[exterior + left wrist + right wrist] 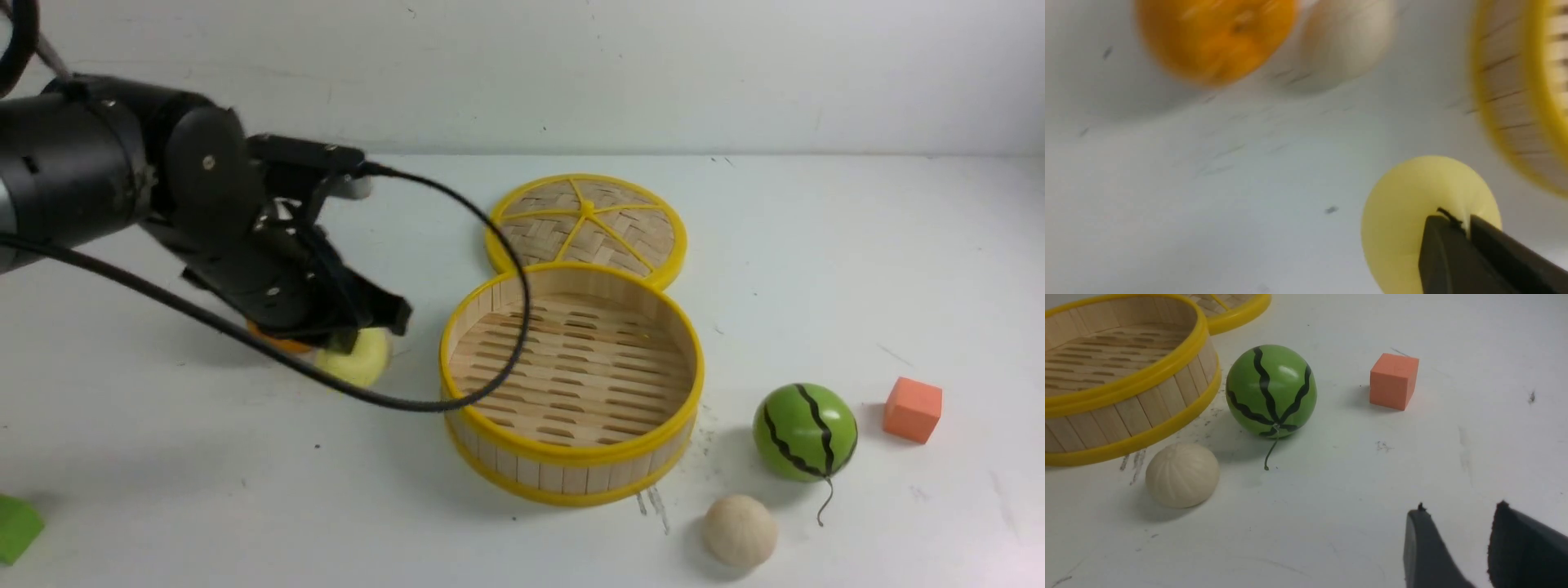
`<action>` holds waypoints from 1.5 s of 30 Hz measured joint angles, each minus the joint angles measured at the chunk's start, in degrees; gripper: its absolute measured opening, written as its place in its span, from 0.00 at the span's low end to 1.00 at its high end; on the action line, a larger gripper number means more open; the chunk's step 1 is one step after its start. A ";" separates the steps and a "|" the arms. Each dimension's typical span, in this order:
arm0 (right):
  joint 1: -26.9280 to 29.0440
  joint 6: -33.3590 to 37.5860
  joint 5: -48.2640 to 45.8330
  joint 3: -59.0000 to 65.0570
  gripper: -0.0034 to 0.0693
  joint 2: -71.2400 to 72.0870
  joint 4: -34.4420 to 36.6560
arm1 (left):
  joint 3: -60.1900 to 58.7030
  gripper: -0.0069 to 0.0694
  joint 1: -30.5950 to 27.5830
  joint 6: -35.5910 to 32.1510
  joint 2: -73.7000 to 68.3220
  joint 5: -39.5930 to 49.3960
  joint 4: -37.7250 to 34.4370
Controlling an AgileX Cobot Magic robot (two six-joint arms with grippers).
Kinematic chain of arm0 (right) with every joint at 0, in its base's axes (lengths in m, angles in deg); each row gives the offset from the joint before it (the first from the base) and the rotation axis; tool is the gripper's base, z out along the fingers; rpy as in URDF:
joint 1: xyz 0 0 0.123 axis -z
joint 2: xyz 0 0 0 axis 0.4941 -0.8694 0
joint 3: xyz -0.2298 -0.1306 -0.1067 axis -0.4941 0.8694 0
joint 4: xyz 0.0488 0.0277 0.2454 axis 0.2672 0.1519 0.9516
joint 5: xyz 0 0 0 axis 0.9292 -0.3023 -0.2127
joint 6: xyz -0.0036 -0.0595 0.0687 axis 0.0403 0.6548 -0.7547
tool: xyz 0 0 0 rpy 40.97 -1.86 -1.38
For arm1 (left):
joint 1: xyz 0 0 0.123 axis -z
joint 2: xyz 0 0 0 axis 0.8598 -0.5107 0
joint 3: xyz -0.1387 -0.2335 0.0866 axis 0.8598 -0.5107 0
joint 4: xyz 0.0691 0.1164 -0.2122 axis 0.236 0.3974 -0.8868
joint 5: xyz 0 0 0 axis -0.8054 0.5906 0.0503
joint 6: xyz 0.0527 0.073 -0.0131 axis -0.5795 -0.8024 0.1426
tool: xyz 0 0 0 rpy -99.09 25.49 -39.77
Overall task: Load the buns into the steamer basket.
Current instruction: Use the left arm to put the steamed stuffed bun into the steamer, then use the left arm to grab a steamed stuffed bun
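Observation:
My left gripper [367, 331] is shut on the smooth pale yellow bun [359, 359], low over the table just left of the steamer basket [563, 474]. In the left wrist view its black fingertips [1437, 228] pinch a fold of that soft bun [1408, 204]. A cream-white bun [1347, 41] lies further off beside the orange [1216, 36]. Another pleated cream bun [739, 531] rests in front of the basket at the right, also in the right wrist view [1182, 473]. My right gripper [1459, 508] hangs open and empty, short of that bun.
The flat woven lid [586, 224] lies behind the basket, touching it. A green watermelon ball [804, 431] and an orange cube [912, 408] stand to the right. The orange [277, 339] peeks from under my left arm. A green block [16, 527] sits at the front left edge.

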 joint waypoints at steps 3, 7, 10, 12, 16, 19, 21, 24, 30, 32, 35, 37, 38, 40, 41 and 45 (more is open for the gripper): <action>0.00 0.00 0.00 0.00 0.38 0.00 0.00 | 6.91 0.07 6.03 -0.59 -4.19 0.26 -0.68; 0.00 0.00 0.00 0.00 0.38 0.00 0.00 | 13.08 0.07 9.98 -2.97 -11.03 0.45 -0.62; 0.00 0.00 0.00 0.00 0.38 0.00 0.00 | 17.80 0.07 11.44 -4.02 -16.62 1.04 -0.85; 0.00 0.00 0.00 0.00 0.38 0.00 0.00 | 20.01 0.08 11.51 -4.07 -19.17 1.99 -0.77; 0.00 0.00 0.00 0.00 0.38 0.00 0.00 | 25.63 0.11 11.25 -4.25 -25.22 8.16 0.00; 0.00 0.00 0.00 0.00 0.38 0.00 0.00 | 28.92 0.23 11.14 -4.39 -27.72 11.51 0.45; 0.00 0.00 0.00 0.00 0.38 0.00 0.00 | 29.62 0.32 11.14 -4.39 -27.79 12.40 0.51; 0.00 0.00 0.00 0.00 0.38 0.00 0.00 | 30.51 0.51 11.14 -4.39 -26.63 15.08 0.57; 0.00 0.00 0.00 0.00 0.38 0.00 0.00 | 31.22 0.66 9.34 -1.38 -18.62 20.63 2.70; 0.00 0.00 0.00 0.00 0.38 0.00 0.00 | 31.14 0.60 6.69 -0.96 -16.85 21.27 2.81; 0.00 0.00 0.00 0.00 0.38 0.00 0.00 | 29.49 0.47 1.34 -0.73 -17.52 20.11 2.75; 0.00 0.00 0.00 0.00 0.38 0.00 0.00 | 28.65 0.40 -1.01 -1.29 -19.45 18.96 2.75; 0.00 0.00 0.00 0.00 0.38 0.00 0.00 | 28.25 0.36 -2.33 -2.05 -20.69 17.94 2.75; 0.00 0.00 0.00 0.00 0.38 0.00 0.00 | 28.05 0.34 -3.42 -2.97 -22.36 16.83 2.75; 0.00 0.00 0.00 0.00 0.38 0.00 0.00 | 27.86 0.34 -4.24 -3.78 -23.75 15.72 2.66; 0.00 0.00 0.00 0.00 0.38 0.00 0.00 | 27.80 0.40 -6.09 -4.39 -25.97 13.38 2.37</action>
